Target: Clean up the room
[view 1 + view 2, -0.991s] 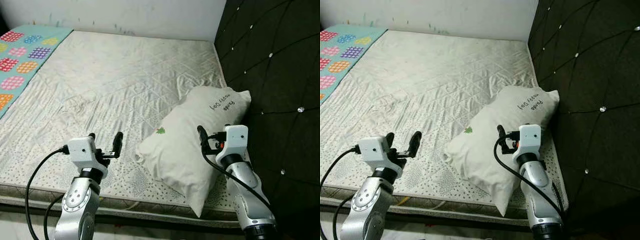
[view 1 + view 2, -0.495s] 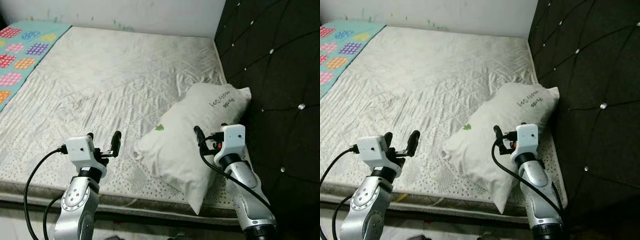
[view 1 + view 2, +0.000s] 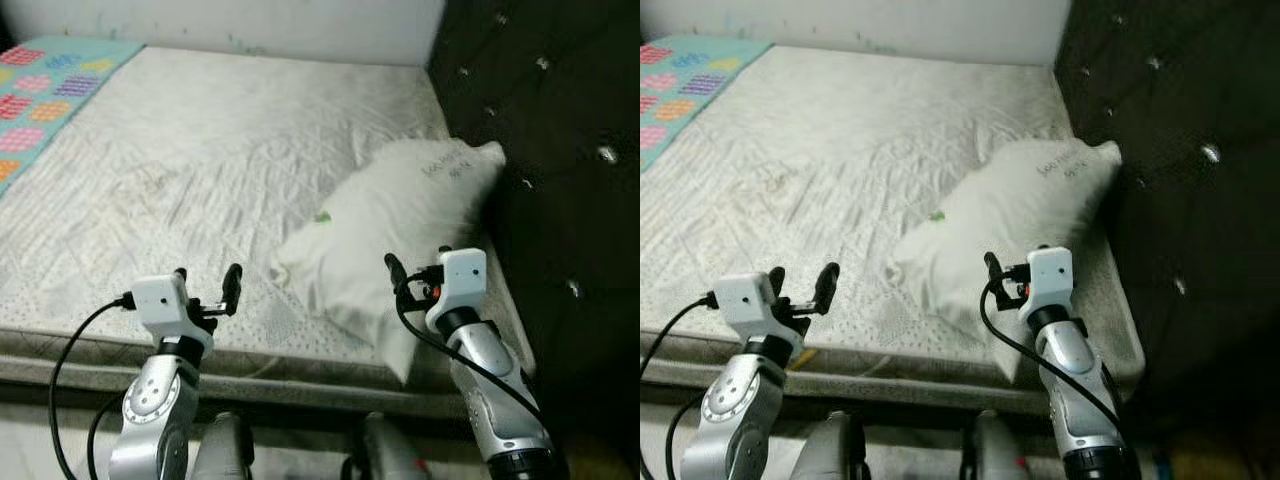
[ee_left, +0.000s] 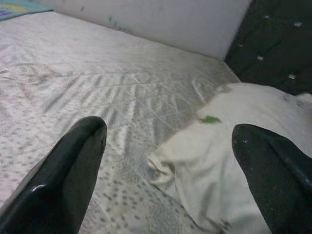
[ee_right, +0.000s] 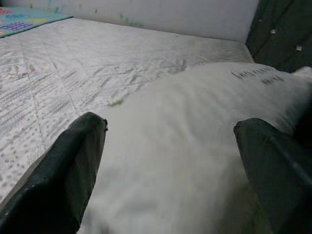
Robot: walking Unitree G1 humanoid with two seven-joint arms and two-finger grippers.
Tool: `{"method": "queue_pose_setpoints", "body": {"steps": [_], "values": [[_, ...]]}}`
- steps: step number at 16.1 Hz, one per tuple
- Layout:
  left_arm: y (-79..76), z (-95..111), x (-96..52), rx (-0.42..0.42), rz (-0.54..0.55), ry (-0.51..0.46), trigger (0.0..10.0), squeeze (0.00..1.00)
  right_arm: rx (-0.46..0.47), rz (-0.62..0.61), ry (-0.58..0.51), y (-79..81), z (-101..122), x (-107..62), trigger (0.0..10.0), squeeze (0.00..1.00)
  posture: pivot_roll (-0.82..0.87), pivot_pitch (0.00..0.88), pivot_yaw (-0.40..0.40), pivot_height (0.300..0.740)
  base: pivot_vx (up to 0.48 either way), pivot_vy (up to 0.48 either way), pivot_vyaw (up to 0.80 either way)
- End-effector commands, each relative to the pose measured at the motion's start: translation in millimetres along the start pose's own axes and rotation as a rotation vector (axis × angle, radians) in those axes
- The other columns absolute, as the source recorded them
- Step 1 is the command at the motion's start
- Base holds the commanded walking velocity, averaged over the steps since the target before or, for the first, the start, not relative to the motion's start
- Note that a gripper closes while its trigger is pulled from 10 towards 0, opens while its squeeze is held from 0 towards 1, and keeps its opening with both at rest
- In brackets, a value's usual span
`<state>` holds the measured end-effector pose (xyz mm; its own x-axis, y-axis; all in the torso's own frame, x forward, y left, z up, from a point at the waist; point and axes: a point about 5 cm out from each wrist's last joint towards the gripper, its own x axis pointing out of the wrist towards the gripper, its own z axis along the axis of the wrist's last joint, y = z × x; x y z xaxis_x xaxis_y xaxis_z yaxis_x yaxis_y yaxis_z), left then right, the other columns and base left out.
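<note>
Bare quilted mattress [image 3: 200, 170] running wide and open to the far wall. Dark tufted headboard [image 3: 540, 120] along its right edge. White pillow [image 3: 400, 225] lying slantwise against that headboard, lower corner overhanging the near edge. Patterned blanket [image 3: 50, 90] at far left. Left gripper [image 3: 205, 285] hovering over the near edge, jaws spread. Right gripper [image 5: 165, 161] just before the pillow, jaws spread.
</note>
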<state>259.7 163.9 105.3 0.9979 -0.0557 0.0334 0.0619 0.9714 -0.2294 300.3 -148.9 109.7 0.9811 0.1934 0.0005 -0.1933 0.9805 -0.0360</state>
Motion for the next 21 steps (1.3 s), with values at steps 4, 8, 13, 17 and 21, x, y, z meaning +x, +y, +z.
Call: {"method": "queue_pose_setpoints", "body": {"steps": [4,8,13,17,21], "values": [[-5.2,0.5,-0.8,-0.002,-0.039,-0.004,10.0,0.0,-0.001,-0.004,0.006,-3.5,-1.5,-1.2,10.0,0.0,-0.02,0.118,-0.031,0.62,0.0,0.0,0.0],[-4.8,2.9,-0.4,-0.004,-0.043,-0.011,10.0,0.0,0.006,-0.006,0.012,-2.5,-1.4,0.4,10.0,0.0,-0.02,0.133,-0.031,0.62,0.0,0.0,0.0],[-4.6,3.0,-0.7,-0.008,-0.05,-0.011,10.0,0.0,0.005,-0.008,0.011,-2.2,-1.5,0.6,10.0,0.0,-0.02,0.138,-0.027,0.62,0.0,0.0,-0.42],[-3.9,2.8,-0.6,-0.007,-0.044,-0.007,10.0,0.0,-0.001,-0.013,0.011,-2.2,-1.4,1.0,10.0,0.0,-0.02,0.139,-0.029,0.62,0.0,0.0,0.0],[-4.5,3.1,0.1,-0.005,-0.055,-0.008,10.0,0.0,0.0,-0.012,0.011,-1.7,-1.5,2.1,10.0,0.0,-0.02,0.139,-0.026,0.62,0.138,0.0,0.0]]}}
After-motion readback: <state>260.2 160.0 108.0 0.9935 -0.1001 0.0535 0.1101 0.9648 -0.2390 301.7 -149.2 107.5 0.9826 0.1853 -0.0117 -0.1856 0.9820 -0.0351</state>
